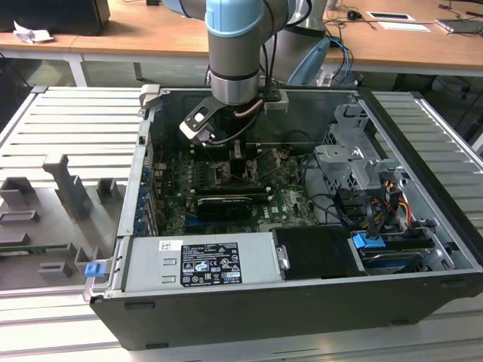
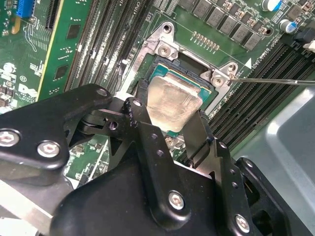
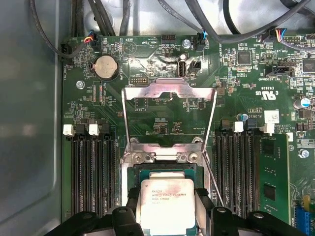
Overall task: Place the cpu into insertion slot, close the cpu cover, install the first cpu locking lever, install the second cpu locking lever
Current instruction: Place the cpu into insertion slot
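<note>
The cpu [image 3: 165, 204], a flat square chip with a silvery-tan top, sits between my gripper's [image 3: 167, 196] two black fingers [image 3: 132, 202], which are shut on its sides. It is held level at the insertion slot [image 3: 167, 170], at or just above the socket bed; I cannot tell if it touches. In the second wrist view the cpu [image 2: 172, 101] is likewise flanked by the gripper [image 2: 170, 115]. The cpu cover [image 3: 147, 92] stands open, folded back from its hinge. A thin wire locking lever [image 2: 275, 81] [image 3: 212, 179] sticks out beside the socket. The gripper [image 1: 236, 151] reaches down into the computer case.
Rows of black memory slots [image 3: 93, 172] flank the socket on both sides. A green card [image 3: 273, 182] stands past one row. The case's grey wall [image 3: 29, 123], black cables [image 3: 211, 19], the power supply [image 1: 200, 260] and the drive cage [image 1: 355, 170] hem in the board.
</note>
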### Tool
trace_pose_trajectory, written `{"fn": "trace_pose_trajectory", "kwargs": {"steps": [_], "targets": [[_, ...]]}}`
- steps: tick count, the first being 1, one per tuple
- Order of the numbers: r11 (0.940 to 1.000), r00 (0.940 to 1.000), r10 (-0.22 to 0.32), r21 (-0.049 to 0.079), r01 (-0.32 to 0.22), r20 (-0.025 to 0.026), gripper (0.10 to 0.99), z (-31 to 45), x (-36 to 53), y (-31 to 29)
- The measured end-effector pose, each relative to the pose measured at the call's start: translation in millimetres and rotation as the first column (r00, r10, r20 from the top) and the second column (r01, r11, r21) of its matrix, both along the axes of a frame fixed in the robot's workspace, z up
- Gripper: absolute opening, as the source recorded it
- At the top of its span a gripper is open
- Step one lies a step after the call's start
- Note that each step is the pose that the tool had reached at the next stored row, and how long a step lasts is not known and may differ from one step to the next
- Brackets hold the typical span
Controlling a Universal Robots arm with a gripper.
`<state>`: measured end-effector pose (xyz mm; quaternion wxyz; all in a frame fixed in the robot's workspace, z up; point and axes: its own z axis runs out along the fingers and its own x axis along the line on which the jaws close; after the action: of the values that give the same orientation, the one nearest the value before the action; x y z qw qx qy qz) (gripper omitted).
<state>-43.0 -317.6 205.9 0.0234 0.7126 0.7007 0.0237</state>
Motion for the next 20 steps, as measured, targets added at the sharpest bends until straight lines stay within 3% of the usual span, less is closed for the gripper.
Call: {"fn": "trace_pose_trajectory", "kwargs": {"steps": [20], "targets": [[1.0,1.0,0.009,0.0,-0.009,0.0,0.529,-3.5,0.2,0.6]]}}
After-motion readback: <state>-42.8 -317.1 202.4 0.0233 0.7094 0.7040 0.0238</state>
